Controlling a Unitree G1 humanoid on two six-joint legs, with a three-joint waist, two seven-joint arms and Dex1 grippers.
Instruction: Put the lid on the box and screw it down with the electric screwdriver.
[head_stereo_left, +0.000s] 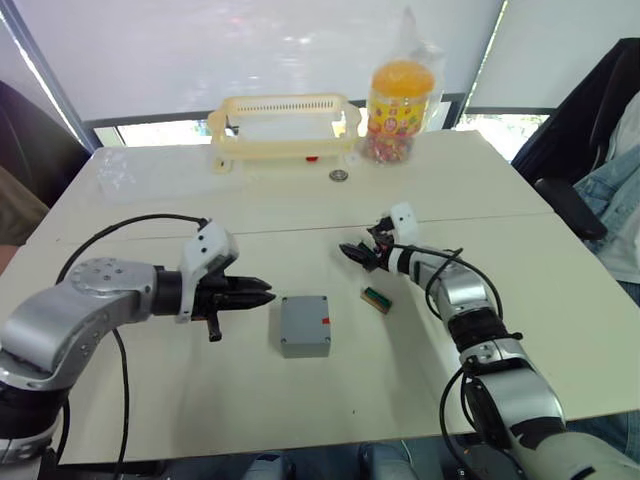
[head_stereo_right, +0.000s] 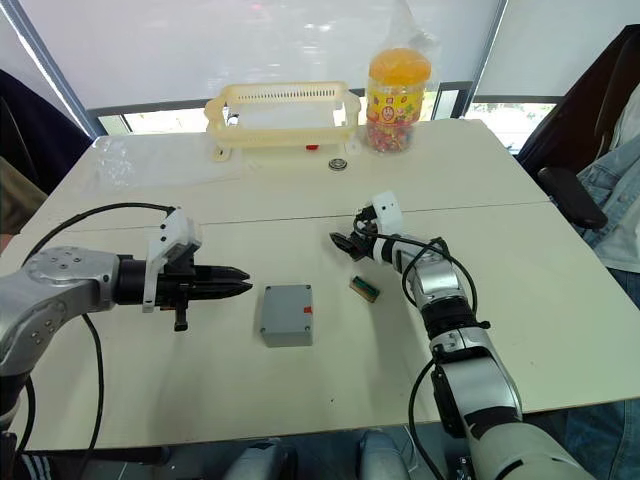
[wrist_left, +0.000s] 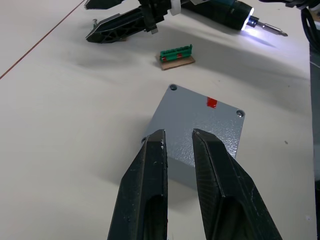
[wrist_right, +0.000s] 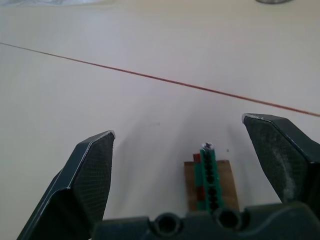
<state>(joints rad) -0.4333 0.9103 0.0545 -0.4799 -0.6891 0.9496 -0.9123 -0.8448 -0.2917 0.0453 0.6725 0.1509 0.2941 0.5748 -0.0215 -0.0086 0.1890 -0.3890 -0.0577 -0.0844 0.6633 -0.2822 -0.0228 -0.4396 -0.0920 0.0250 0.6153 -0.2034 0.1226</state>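
Flat grey lid caps the square box; left fingers narrow, right fingers wide.

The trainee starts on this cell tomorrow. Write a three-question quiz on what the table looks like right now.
1. True or false: the lid already sits on the box.
2. Which thing lies closest to the right gripper? A) the green screw holder B) the yellow basket C) the sweets jar
3. Fill in: the small mark on the lid is ____.

Key: 1 true; 2 A; 3 red.
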